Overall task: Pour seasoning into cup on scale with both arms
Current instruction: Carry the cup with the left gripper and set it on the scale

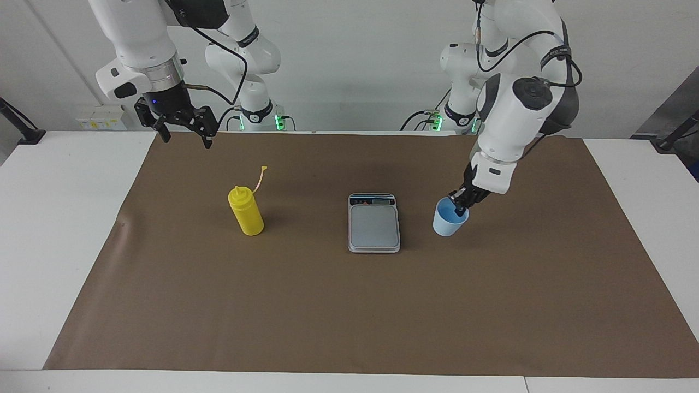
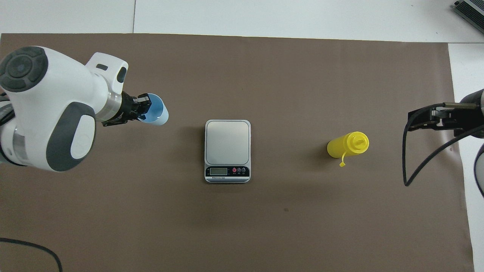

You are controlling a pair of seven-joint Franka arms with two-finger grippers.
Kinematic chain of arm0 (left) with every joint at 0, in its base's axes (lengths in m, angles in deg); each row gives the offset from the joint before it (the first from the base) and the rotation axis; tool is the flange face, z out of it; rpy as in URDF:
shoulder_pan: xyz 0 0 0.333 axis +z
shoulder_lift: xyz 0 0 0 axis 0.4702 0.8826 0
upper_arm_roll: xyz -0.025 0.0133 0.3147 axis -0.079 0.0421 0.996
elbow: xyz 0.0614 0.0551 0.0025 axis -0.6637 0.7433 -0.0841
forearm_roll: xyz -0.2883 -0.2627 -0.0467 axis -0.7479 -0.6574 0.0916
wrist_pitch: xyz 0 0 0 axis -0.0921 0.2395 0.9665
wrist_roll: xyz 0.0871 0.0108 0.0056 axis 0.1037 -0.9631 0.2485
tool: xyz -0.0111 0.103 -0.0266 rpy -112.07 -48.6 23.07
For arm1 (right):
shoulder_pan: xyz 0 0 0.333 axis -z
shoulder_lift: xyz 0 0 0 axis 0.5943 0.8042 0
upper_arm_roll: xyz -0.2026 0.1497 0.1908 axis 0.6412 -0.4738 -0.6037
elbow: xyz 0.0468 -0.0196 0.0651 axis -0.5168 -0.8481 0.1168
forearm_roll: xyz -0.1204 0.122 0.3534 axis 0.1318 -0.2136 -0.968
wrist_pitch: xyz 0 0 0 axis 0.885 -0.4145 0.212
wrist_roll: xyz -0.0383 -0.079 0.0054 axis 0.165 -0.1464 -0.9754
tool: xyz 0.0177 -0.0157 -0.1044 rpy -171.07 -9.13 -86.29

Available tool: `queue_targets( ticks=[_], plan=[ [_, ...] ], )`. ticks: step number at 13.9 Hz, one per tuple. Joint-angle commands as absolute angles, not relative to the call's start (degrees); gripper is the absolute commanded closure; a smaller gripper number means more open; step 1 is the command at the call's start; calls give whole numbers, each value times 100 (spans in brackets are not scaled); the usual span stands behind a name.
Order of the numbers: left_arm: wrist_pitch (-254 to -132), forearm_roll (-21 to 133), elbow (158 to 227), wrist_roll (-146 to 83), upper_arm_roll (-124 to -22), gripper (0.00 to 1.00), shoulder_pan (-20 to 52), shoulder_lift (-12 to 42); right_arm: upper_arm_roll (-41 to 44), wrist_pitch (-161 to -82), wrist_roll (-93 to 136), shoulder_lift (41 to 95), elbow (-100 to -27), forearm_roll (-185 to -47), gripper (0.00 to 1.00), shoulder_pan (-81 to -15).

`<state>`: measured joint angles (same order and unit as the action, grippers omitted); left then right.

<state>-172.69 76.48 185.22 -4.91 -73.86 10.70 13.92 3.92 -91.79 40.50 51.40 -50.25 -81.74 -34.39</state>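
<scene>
A light-blue cup [image 1: 450, 222] is pinched by its rim in the closed left gripper [image 1: 459, 206], raised beside the scale [image 1: 374, 222]. It is judged light, thin-walled and easily tilted. The yellow bottle [image 1: 246, 211] stands toward the right arm's end, best taken at mid-body. The right gripper [image 1: 182, 132] hangs open above.

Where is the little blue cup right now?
The cup hangs tilted from the left gripper, which pinches its rim, over the brown mat beside the scale, toward the left arm's end.
</scene>
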Motion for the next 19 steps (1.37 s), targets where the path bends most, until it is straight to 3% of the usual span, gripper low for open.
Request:
queue_targets(
  ticks=[1, 5, 19],
  plan=[
    [-17691, 7538, 18403, -40, -7278, 100, 591, 1734, 350, -9063, 3984, 5041, -5044, -8166, 0, -3392],
    [-18219, 7529, 18367, 391, -7278, 100, 11, 2350, 350, -9036, 3940, 5032, -5053, -8183, 0, -3383],
    [-18176, 7599, 18447, 506, -7261, 100, -289, 2360, 394, -8807, 3914, 4988, -5114, -8192, 0, -3313]
  ],
)
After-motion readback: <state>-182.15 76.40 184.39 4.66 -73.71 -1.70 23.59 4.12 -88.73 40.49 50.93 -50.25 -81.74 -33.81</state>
